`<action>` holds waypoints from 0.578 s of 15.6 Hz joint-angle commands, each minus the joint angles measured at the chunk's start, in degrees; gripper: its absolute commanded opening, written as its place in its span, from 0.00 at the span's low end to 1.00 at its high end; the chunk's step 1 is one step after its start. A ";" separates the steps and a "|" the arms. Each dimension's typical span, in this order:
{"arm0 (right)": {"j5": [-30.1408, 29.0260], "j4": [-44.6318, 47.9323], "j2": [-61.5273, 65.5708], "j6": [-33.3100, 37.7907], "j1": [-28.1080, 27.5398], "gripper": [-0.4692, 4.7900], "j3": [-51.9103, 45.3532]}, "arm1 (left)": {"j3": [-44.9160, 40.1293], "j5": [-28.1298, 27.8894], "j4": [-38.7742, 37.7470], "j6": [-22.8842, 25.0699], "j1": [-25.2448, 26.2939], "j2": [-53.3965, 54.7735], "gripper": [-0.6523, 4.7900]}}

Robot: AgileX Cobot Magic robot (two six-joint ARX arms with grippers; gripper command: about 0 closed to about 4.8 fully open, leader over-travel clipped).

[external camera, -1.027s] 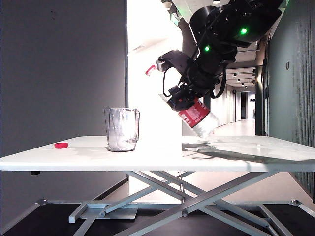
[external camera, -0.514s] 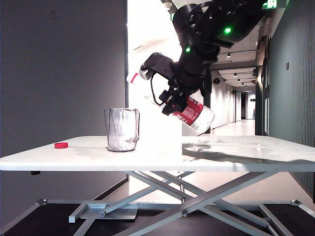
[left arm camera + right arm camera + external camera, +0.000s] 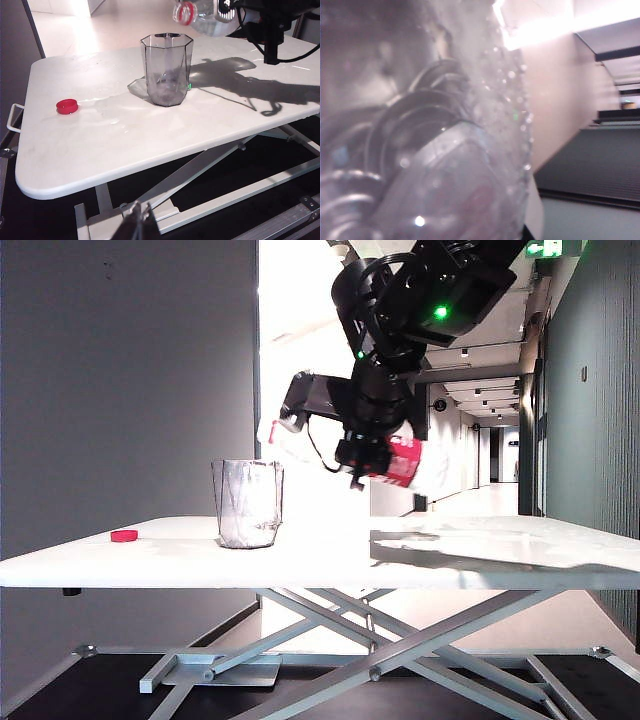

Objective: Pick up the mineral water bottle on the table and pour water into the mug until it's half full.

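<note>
Exterior view: right end effector [image 3: 368, 452] clamps bottle [image 3: 405, 461] tilted toward mug [image 3: 247, 503] for pouring; left end effector [image 3: 139, 220] pressed together, idle out of view.

Mineral water bottle [image 3: 435, 165] fills view, blurred, droplets on clear ribbed wall; corridor behind.

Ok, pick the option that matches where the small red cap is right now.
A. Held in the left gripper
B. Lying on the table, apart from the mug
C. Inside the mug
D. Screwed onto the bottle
B: the red cap lies flat on the table, well apart from the mug, while the right gripper holds the mineral water bottle tilted in the air.
</note>
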 commanded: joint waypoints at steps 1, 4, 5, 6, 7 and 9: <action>0.98 3.19 -0.83 -4.61 0.04 0.47 0.68 | 0.04 0.00 -0.11 0.24 -0.02 0.04 0.11; 2.25 3.61 -0.83 -9.09 0.04 0.47 0.68 | 0.04 0.00 -0.11 0.24 -0.02 0.04 0.11; 2.73 3.89 -0.83 -10.82 0.02 0.47 0.70 | 0.04 0.00 -0.11 0.24 -0.02 0.04 0.11; 2.89 4.31 -0.83 -12.66 0.02 0.47 0.70 | 0.04 0.00 -0.11 0.24 -0.02 0.04 0.11; 2.91 4.68 -0.83 -13.73 0.02 0.47 0.70 | 0.04 0.00 -0.09 0.24 -0.02 0.04 0.11; 2.93 5.38 -0.83 -16.79 0.02 0.47 0.72 | 0.04 0.02 -0.11 0.24 -0.02 0.04 0.11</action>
